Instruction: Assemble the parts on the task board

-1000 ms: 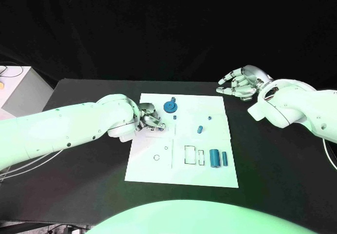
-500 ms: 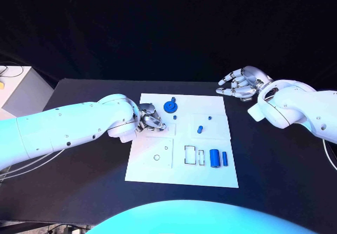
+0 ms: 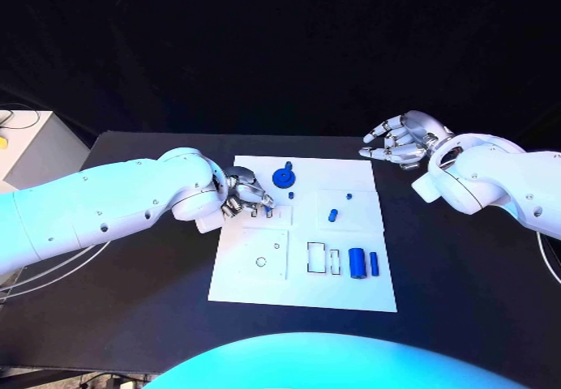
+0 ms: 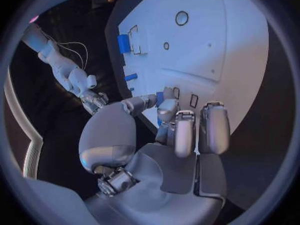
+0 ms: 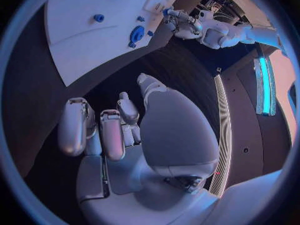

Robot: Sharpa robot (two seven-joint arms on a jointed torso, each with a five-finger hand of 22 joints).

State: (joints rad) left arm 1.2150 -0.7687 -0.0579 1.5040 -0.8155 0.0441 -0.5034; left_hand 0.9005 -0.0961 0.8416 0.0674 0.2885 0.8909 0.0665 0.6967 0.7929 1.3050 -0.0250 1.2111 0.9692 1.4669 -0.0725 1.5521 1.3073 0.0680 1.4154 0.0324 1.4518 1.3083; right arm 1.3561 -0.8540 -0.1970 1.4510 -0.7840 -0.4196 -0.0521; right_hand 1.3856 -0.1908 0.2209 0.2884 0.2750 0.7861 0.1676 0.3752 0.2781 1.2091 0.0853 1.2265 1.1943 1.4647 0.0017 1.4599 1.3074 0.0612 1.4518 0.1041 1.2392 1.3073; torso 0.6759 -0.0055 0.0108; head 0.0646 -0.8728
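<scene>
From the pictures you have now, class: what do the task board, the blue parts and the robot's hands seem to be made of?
Task board: matte white sheet, likely plastic; flat, no glare.
Blue parts, such as the cylinder: probably plastic; uniform colour, soft sheen.
Left hand and right hand: silvery, metal or metallic-coated; highlights on the fingers.

- My left robot hand (image 3: 243, 198) is silver, on a white arm; my right robot hand (image 3: 397, 139) is the same silver.
- The table (image 3: 140, 267) under me is black.
- The task board (image 3: 351, 292) is plain white, marked with thin dark outlines: small rectangles and a little ring.
- The parts on it are blue: a round disc-shaped piece (image 3: 283, 177), two cylinders (image 3: 364, 263) side by side, and a small peg (image 3: 332, 215).
</scene>
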